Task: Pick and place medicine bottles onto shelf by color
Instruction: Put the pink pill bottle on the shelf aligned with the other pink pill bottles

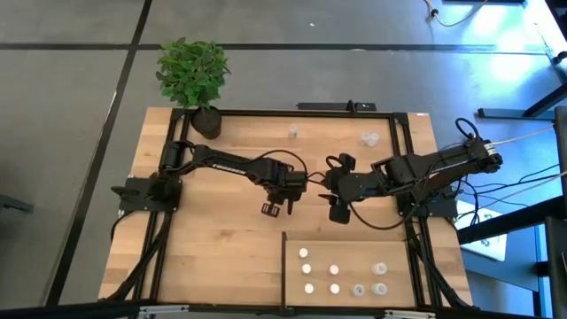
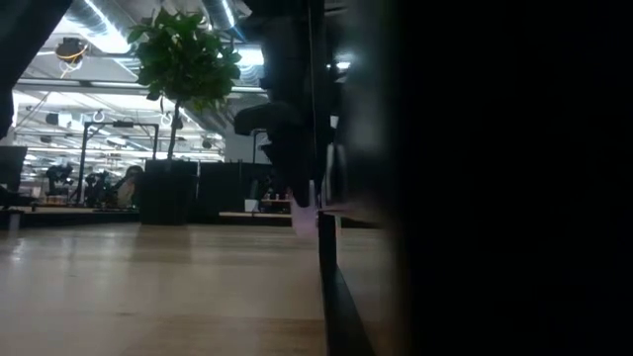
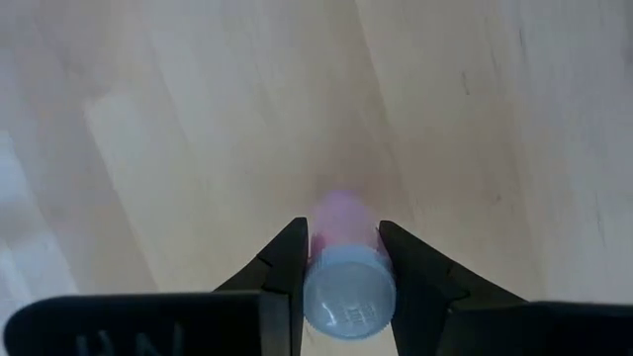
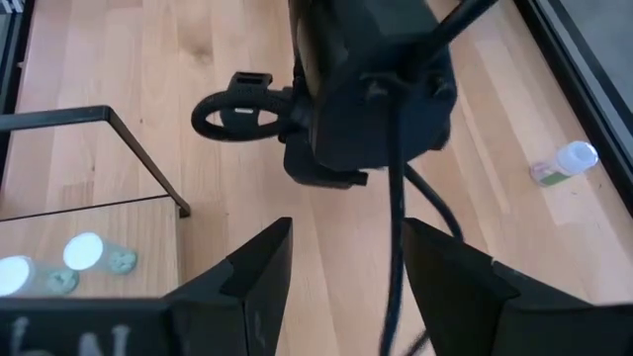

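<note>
Left gripper [image 3: 341,272] is clamped on a pinkish bottle [image 3: 343,282], fingers [image 3: 287,262] pinched snug to either side of it, pale blue-white cap facing the wrist camera and the pink body pointing down at the bare planks. From above, that left gripper [image 1: 276,206] hangs over the middle of the tabletop [image 1: 213,248], just beyond the far left corner of the shelf [image 1: 347,292]. So this looks like the carry step: bottle picked, not yet placed.

Right gripper [image 4: 341,272] sits close by, just right of the left one, jaws apart with nothing between them, waiting near the table's centre [image 1: 338,211].

On the shelf, white-capped bottles [image 1: 307,268] stand in the left columns, and clear greyish ones [image 1: 378,268] on the right. Out on the far side of the table a couple of loose bottles [image 1: 369,138] still wait, one nearer the centre [image 1: 292,133].

Next move, I'd say: open the left gripper and let the bottle go right here, short of the shelf.
</note>
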Robot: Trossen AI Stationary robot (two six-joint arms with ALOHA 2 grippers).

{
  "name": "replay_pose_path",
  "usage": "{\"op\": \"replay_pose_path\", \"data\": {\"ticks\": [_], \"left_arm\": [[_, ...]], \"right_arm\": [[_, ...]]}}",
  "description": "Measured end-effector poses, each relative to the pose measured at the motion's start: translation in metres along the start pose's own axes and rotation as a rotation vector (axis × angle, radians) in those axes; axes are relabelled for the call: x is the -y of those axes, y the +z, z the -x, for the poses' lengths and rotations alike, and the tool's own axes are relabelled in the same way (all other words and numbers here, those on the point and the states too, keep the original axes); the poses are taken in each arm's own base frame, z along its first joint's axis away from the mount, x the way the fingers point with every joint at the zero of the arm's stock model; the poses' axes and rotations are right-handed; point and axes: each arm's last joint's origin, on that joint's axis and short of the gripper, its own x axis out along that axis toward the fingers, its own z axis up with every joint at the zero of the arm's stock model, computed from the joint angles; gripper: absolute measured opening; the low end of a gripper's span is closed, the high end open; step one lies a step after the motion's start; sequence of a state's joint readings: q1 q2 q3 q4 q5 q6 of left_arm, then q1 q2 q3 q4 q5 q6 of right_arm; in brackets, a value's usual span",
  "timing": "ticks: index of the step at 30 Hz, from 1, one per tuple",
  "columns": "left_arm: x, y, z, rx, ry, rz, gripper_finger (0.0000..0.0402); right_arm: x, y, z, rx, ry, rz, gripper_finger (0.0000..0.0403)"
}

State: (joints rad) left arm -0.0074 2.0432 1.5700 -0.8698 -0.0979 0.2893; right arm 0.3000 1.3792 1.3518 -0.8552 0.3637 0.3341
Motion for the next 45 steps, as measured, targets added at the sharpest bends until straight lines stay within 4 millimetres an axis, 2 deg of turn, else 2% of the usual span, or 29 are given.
{"op": "replay_pose_path", "data": {"ticks": [10,18,34,41,45], "left_arm": [[0.0012,-0.0008,-0.0044,-0.016,-0.020,0.009,0.0090],[0.0021,-0.0007,-0.0044,-0.015,-0.031,0.015,0.0109],[0.0023,0.0002,-0.0044,-0.004,-0.040,0.016,0.0180],[0.0027,0.0005,-0.0043,-0.002,-0.040,0.025,0.0230],[0.0045,0.0014,-0.0040,0.003,-0.041,0.036,0.0244]], "right_arm": [[0.0000,0.0000,0.0001,0.000,0.000,0.000,0.0193],[0.0001,0.0000,0.0001,0.001,0.000,-0.001,0.0193],[0.0000,0.0000,0.0001,0.000,0.000,-0.002,0.0193],[0.0001,0.0000,0.0001,0.001,0.000,-0.001,0.0193],[0.0001,0.0000,0.0001,0.000,0.000,-0.002,0.0193]]}}
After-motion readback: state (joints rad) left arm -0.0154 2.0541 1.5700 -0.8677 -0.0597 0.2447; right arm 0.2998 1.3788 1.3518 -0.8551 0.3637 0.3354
